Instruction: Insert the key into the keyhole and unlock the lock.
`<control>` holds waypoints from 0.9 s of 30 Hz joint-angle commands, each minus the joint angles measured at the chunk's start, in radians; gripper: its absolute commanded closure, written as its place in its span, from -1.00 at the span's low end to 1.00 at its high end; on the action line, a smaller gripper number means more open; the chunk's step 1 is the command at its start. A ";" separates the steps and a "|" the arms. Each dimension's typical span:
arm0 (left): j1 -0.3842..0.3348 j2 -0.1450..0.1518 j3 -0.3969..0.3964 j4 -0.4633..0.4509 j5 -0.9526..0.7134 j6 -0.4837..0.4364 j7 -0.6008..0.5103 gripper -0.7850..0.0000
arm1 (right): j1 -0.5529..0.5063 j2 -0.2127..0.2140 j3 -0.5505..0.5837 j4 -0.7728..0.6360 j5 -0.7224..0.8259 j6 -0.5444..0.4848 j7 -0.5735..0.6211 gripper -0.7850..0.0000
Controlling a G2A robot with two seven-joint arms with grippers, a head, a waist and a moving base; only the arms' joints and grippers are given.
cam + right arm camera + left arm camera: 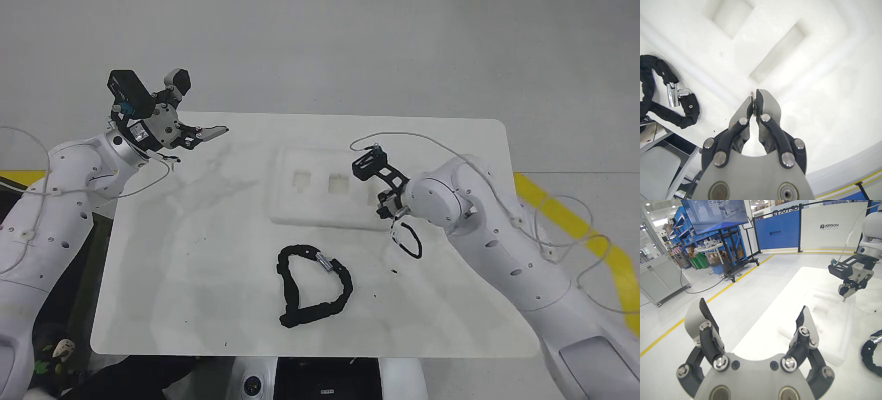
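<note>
A black fabric-sleeved chain lock (pixel 314 286) lies looped on the white table, its chrome lock body (pixel 674 94) joining the two ends. My right gripper (pixel 754 102) is shut on a small metal key (pixel 753 106), held well above the white foam tray (pixel 772 47) near its right edge. In the left wrist view that gripper (pixel 845 294) hangs over the tray with the key tip pointing down. My left gripper (pixel 753 317) stands open and holds nothing, at the table's far left corner (pixel 205 133).
The foam tray (pixel 325 190) with several small rectangular recesses sits at the table's back middle. The chain lock (pixel 871 351) lies in front of it, toward the front edge. Yellow floor tape and shelving lie beyond the table.
</note>
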 commanded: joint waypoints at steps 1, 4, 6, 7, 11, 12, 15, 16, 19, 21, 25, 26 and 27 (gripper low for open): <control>0.000 0.000 0.000 0.000 0.000 0.000 0.000 -1.00 | 0.003 -0.001 -0.002 -0.004 -0.023 0.007 0.008 1.00; 0.000 0.000 0.000 0.000 0.000 0.000 0.000 -1.00 | 0.009 -0.001 0.000 -0.005 -0.048 0.009 0.024 1.00; 0.000 0.000 0.000 0.000 0.000 0.000 0.000 -1.00 | 0.013 -0.001 0.007 -0.011 -0.050 0.007 0.034 1.00; 0.000 0.000 0.000 0.000 0.000 0.000 0.000 -1.00 | 0.015 0.000 0.012 -0.016 -0.052 0.006 0.038 1.00; 0.000 0.000 0.000 0.000 0.000 0.000 0.000 -1.00 | 0.018 0.005 0.042 -0.053 -0.060 -0.002 0.057 1.00; 0.000 0.000 0.000 0.000 0.000 0.000 0.000 -1.00 | 0.016 0.007 0.052 -0.065 -0.059 -0.004 0.060 1.00; 0.000 0.000 0.000 0.000 0.000 0.000 0.000 -1.00 | 0.001 0.014 0.095 -0.104 -0.026 -0.018 0.053 1.00; 0.000 0.000 0.000 0.000 0.000 0.000 0.000 -1.00 | -0.007 0.017 0.111 -0.116 -0.007 -0.027 0.047 1.00; 0.000 0.000 0.000 0.000 0.000 0.000 0.000 -1.00 | -0.040 0.023 0.169 -0.152 0.096 -0.066 -0.017 1.00; 0.000 0.000 0.000 0.000 0.000 0.000 0.000 -1.00 | -0.059 0.031 0.210 -0.158 0.113 -0.093 -0.046 1.00; 0.000 0.000 0.000 0.000 0.000 0.000 0.000 -1.00 | -0.130 0.039 0.304 -0.165 0.342 -0.204 -0.163 1.00; 0.000 0.000 0.000 0.000 0.000 0.000 0.000 -1.00 | -0.142 0.045 0.335 -0.149 0.374 -0.235 -0.171 1.00; 0.000 0.000 0.000 0.000 0.000 0.000 0.000 -1.00 | -0.151 0.050 0.362 -0.141 0.379 -0.255 -0.173 1.00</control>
